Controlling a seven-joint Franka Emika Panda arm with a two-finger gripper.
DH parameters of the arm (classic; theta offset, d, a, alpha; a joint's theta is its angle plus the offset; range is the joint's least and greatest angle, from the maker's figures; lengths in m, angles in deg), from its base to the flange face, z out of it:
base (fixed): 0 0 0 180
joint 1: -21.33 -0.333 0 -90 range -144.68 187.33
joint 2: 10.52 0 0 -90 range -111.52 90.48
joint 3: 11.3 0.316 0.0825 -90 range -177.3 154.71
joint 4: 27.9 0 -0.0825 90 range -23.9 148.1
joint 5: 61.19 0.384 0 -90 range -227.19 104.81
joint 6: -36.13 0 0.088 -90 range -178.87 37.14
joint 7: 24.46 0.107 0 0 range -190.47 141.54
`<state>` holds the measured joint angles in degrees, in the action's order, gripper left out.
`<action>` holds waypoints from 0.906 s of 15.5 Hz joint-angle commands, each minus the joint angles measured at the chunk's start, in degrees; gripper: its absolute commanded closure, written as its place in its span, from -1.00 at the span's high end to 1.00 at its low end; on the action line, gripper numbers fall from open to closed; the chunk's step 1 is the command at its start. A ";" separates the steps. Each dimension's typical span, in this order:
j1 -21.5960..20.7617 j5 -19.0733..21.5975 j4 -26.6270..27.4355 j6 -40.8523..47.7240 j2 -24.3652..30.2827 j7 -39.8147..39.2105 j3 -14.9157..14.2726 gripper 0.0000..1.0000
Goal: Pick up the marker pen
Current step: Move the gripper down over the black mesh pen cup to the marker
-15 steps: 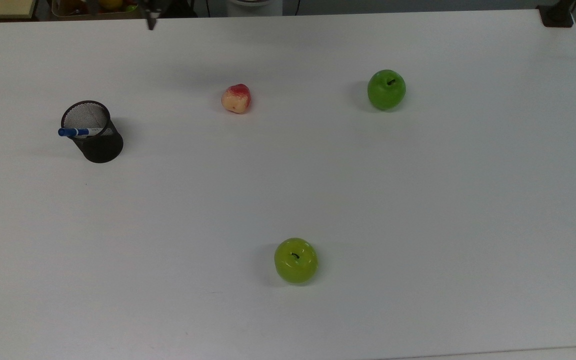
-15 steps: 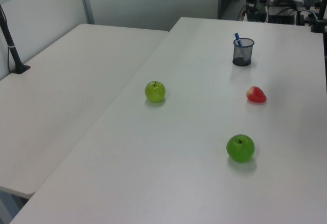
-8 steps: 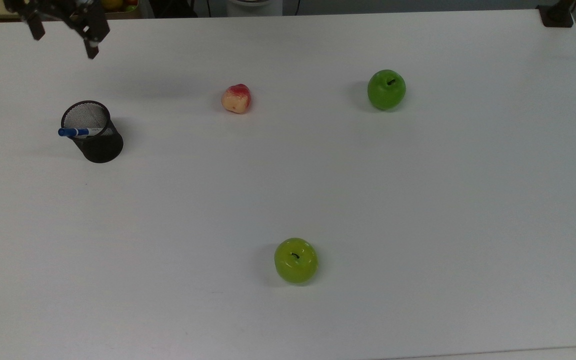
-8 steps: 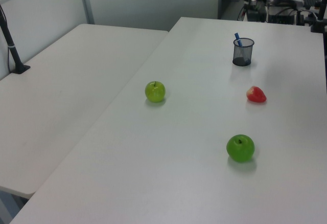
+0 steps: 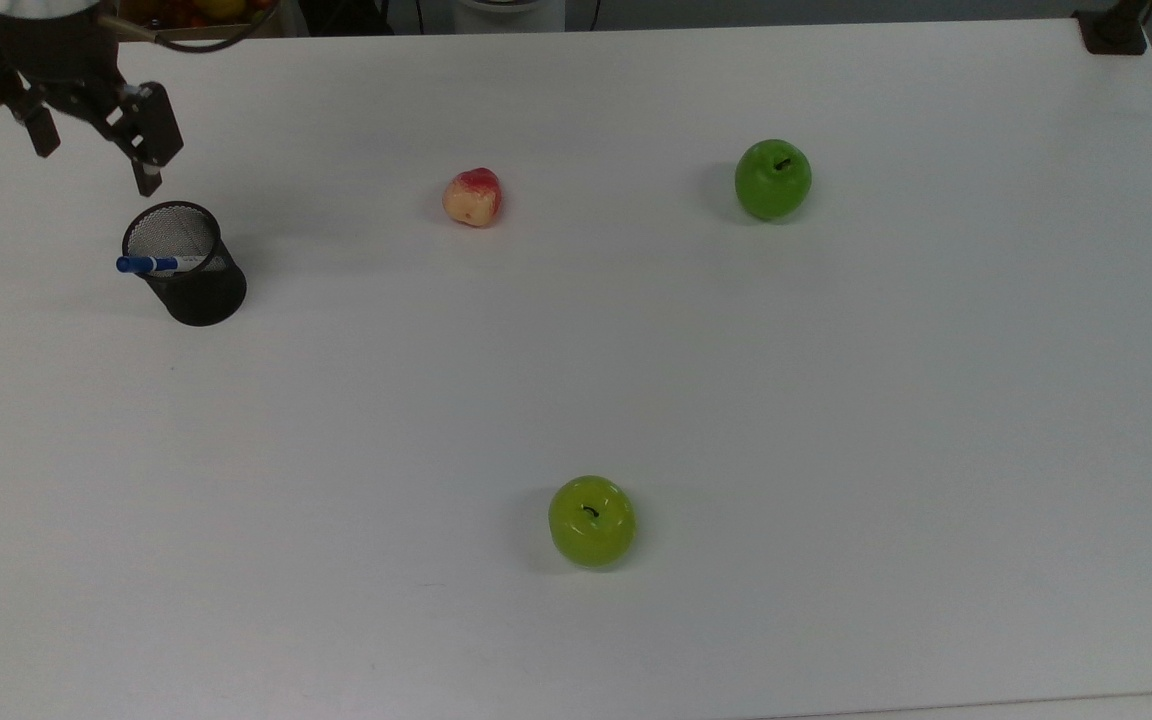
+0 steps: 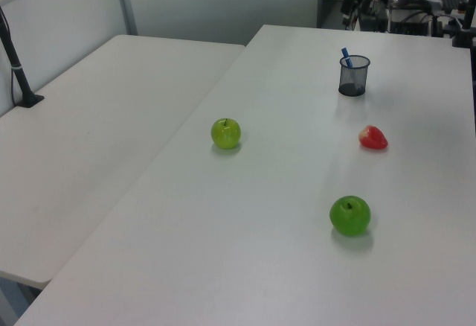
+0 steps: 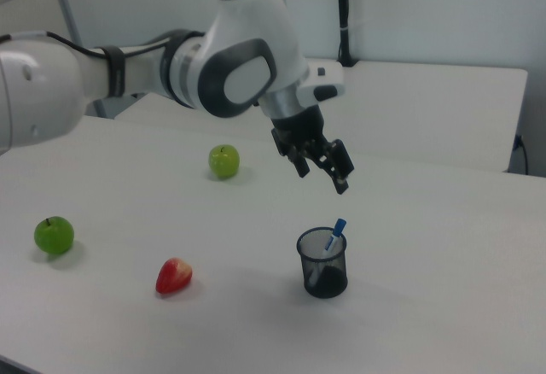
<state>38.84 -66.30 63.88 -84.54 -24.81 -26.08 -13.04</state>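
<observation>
The marker pen (image 5: 151, 264) has a white barrel and a blue cap, and it leans in a black mesh cup (image 5: 198, 290) at the top view's left, cap sticking out over the rim. The right view has the marker pen (image 7: 338, 229) standing slanted in the cup (image 7: 323, 267). In the left view the marker pen (image 6: 345, 54) pokes out of the cup (image 6: 354, 77) at the table's far end. My gripper (image 5: 96, 168) hangs open and empty above the table just beyond the cup. In the right view the gripper (image 7: 322, 179) is a short way above the cup, apart from the pen.
A dark green apple (image 5: 773, 180), a yellow-green apple (image 5: 592, 521) and a red-and-cream fruit (image 5: 473, 197) lie spread over the white table (image 5: 836, 420). A second white table (image 6: 97, 140) adjoins it on the left view's left.
My gripper has come in from the top view's upper edge, moving left and then down toward the mesh cup. The pen, cup and fruit have not moved.
</observation>
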 commanded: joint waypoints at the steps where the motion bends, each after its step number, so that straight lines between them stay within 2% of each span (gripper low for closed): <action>1: 0.24 -0.25 -0.02 -3.94 -3.28 -0.58 0.08 1.00; 10: 0.07 -1.30 0.24 -8.25 -8.64 -0.49 -0.01 0.98; 14: 0.15 -2.89 1.56 -10.19 -8.82 -0.49 0.07 0.63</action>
<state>38.98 -67.94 63.99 -92.07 -33.94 -26.08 -13.04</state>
